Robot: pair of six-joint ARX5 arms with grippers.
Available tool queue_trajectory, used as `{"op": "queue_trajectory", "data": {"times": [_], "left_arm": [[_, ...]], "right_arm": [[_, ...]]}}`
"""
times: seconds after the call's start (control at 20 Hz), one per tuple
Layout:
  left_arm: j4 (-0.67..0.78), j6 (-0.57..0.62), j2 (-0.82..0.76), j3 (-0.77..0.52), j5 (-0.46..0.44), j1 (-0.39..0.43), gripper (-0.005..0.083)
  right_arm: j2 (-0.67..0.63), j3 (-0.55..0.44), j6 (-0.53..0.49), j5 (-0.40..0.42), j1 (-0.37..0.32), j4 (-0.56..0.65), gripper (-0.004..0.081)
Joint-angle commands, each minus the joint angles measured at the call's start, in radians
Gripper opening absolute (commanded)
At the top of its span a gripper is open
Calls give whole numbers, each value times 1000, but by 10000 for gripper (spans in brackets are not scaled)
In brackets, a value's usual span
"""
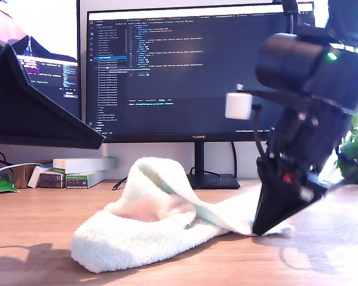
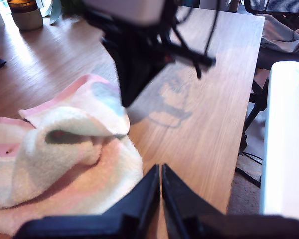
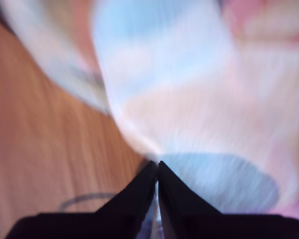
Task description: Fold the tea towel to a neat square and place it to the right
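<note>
1. The wooden desk (image 1: 36, 226) carries everything; I place the rest against the black monitor (image 1: 185, 71) standing at its back edge, its screen full of code.
2. The tea towel (image 1: 149, 229) lies on the desk in front of the monitor's stand, a rumpled, partly doubled-over heap of pale terry, whitish with mint and pink tints. One flap is raised into a peak near the stand.
3. My second gripper (image 1: 264, 227) points down at the desk before the monitor, toward the exterior view's right. Its jaws are pressed together on a corner of the tea towel (image 3: 199, 114); the second wrist view, blurred by motion, shows cloth running straight into the closed tips (image 3: 157, 167).
4. My first gripper (image 2: 161, 172) has its jaws closed tip to tip with nothing between them. It hangs over bare wood just beside the tea towel (image 2: 65, 159), facing the second gripper (image 2: 125, 99).
5. My first gripper's dark jaws overlap the monitor at the exterior view's left.
6. Small boxes (image 1: 83, 170) are stacked below the monitor, toward the exterior view's left.
7. Leaves of a green plant (image 1: 355, 146) show past the monitor at the exterior view's right.
</note>
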Motion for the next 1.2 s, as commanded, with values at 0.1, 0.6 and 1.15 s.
{"op": "queue_trajectory", "data": {"times": [0.1, 0.6, 1.15], "left_arm": [[3, -6, -2, 2, 5, -2, -19], [39, -24, -2, 2, 44, -22, -10], [204, -54, 46, 3, -167, -22, 360]], "right_arm": [[3, 84, 29, 3, 32, -72, -10], [3, 256, 137, -28, 124, -104, -10], [3, 296, 179, -27, 206, -122, -10]]}}
